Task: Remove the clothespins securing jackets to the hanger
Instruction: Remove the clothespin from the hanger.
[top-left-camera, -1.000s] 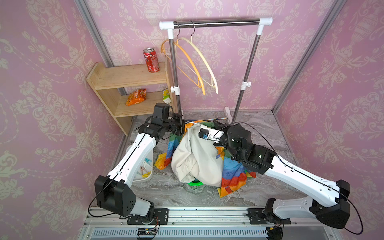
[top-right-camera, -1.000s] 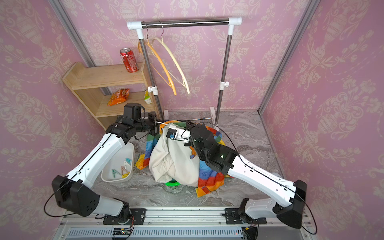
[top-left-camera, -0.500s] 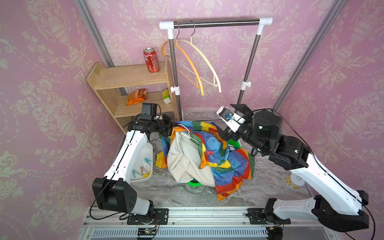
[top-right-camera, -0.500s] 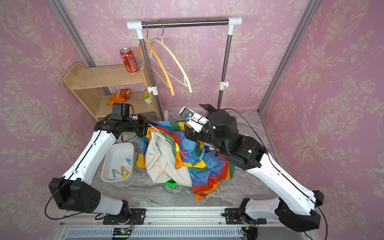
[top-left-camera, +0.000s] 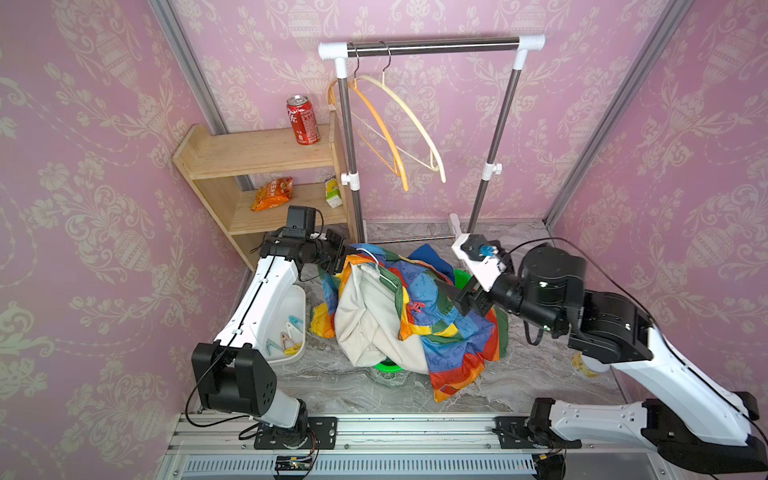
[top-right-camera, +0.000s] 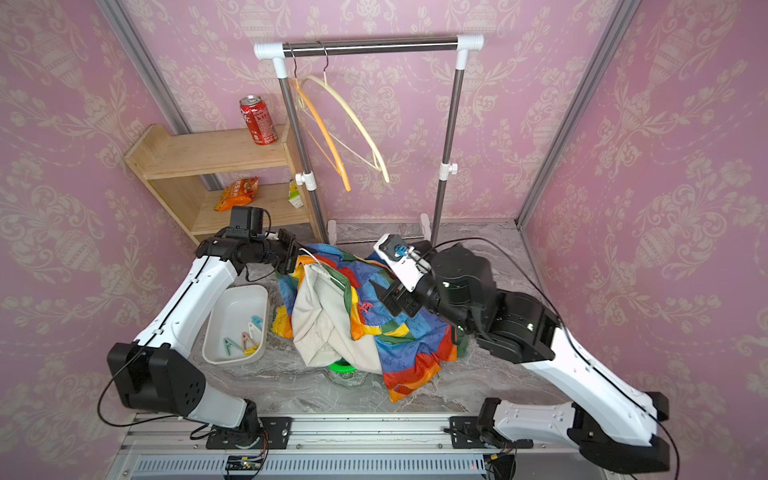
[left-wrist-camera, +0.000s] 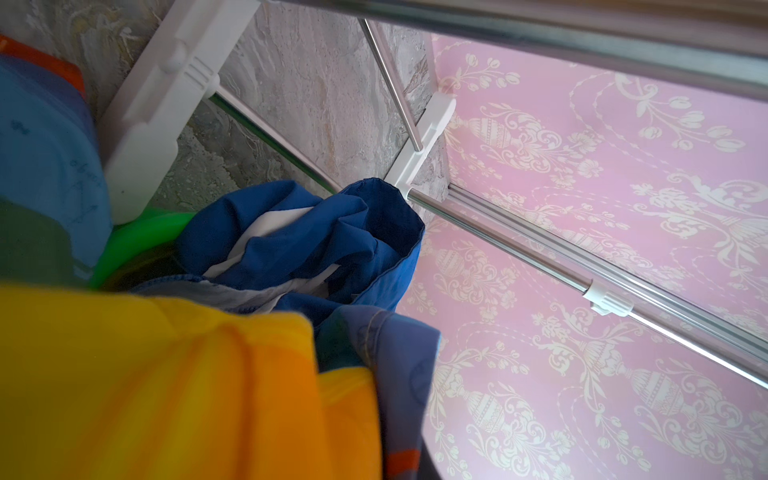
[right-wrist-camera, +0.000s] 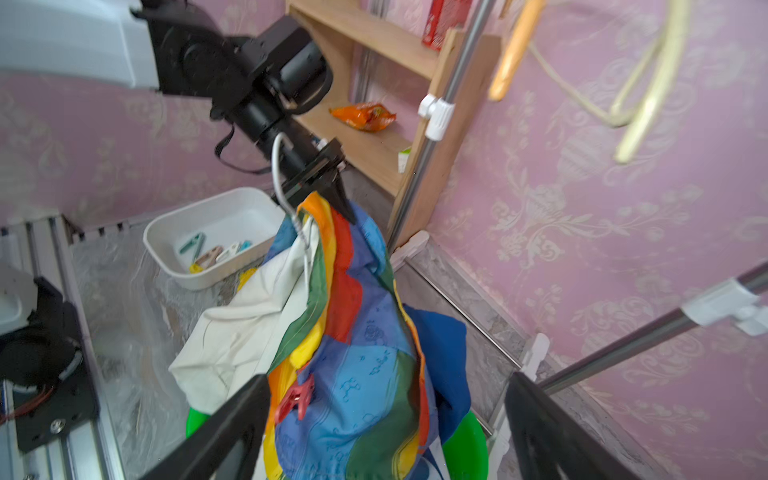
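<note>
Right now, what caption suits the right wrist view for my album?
Open right gripper brackets a small red plastic clothespin clipped to the rainbow patchwork jacket.

Two claws work here, the left claw (top-left-camera: 338, 259) and the right claw (top-left-camera: 451, 291). Two jackets show: one rainbow jacket (top-left-camera: 440, 328) at the left claw and one blue jacket (left-wrist-camera: 311, 232) beyond it. One red clothespin (right-wrist-camera: 297, 401) sits just ahead of the right claw. About five clothespins (top-right-camera: 245, 338) lie in one tray (top-right-camera: 232, 303). Two rail hangers (top-left-camera: 386, 133), one wire hanger (right-wrist-camera: 276, 166), one can (top-left-camera: 302, 120).
</note>
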